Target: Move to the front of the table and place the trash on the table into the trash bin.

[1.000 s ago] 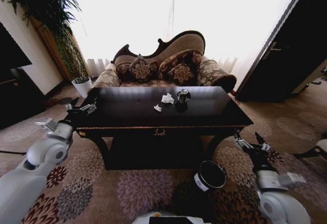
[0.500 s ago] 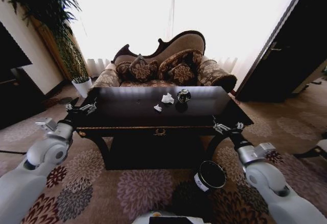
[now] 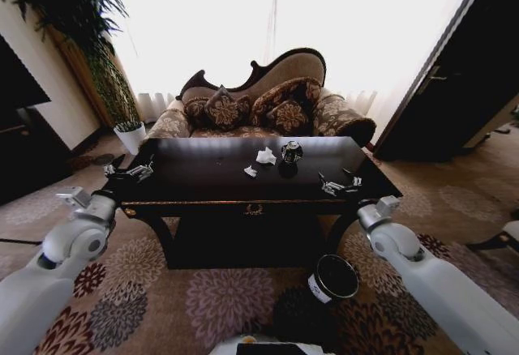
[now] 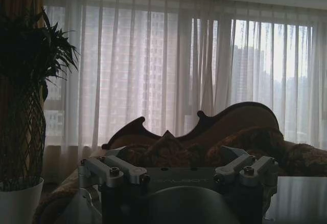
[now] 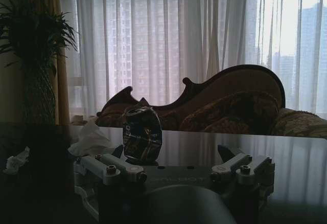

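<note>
Item: table, dark glossy top, directly ahead of us, sofa behind it.

Item: trash, three pieces near the table's middle. Larger white paper wad; small white scrap just in front of it; crushed dark shiny can beside the wad, towards our right.

Item: trash bin, black with a white label, on the carpet in front of the table's right leg, mouth tilted towards us.

Item: right hand, fingers spread, empty, low over the table's right front part, apart from the can.

Item: left hand, fingers spread, empty, idle at the table's left front corner.

Step in hand, as we judge it: reaching for the can. We should keep the hand level, bring the spread fingers to either side of the can, and avoid nudging the wad beside it.

View differences: the right wrist view gives the can upright, dented, left of centre beyond the fingers, wad close beside it. The head view alone places the bin. The left wrist view offers curtains, sofa and plant.
</note>
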Motion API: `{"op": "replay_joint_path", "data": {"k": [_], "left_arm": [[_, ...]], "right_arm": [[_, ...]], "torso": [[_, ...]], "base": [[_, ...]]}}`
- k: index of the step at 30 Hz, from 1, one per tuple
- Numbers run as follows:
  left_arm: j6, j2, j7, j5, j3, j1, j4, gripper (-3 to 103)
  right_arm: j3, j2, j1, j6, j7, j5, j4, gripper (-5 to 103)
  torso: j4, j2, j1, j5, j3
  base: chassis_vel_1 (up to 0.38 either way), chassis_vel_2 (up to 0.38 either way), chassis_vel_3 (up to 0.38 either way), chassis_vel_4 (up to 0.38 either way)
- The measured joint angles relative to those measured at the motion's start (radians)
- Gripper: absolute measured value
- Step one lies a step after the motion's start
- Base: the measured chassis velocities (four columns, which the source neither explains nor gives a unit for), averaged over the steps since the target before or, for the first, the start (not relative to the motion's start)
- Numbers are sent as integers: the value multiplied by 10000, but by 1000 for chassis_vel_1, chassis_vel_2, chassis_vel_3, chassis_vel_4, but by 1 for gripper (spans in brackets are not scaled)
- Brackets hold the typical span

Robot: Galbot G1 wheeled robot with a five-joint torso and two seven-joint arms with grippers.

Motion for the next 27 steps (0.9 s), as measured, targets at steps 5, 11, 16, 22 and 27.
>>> {"op": "replay_joint_path", "data": {"k": [5, 11, 16, 22, 27], "left_arm": [[0, 0, 2, 0, 0, 0, 0, 100], [0, 0, 2, 0, 0, 0, 0, 100], [0, 0, 2, 0, -1, 0, 0, 100], [1, 0, 2, 0, 0, 0, 0, 100], [0, 0, 2, 0, 0, 0, 0, 100]], "right_arm": [[-925, -91, 820, 44, -116, 108, -625, 100], [-2080, 130, 2431, 97, -214, 293, -1702, 100], [-2915, 361, 3578, 217, -385, 407, -2779, 100], [-3635, 634, 4282, 315, -433, 371, -3416, 100], [-4251, 989, 4831, 356, -471, 325, -3918, 100]], "torso": [[-3, 0, 0, 1, -1], [-2, 0, -1, 2, -1], [0, 0, -1, 3, 0], [-3, 1, -1, 2, 0], [-1, 2, -1, 0, -1]], "base": [[0, 0, 0, 0], [0, 0, 0, 0], [0, 0, 0, 0], [0, 0, 0, 0], [0, 0, 0, 0]]}}
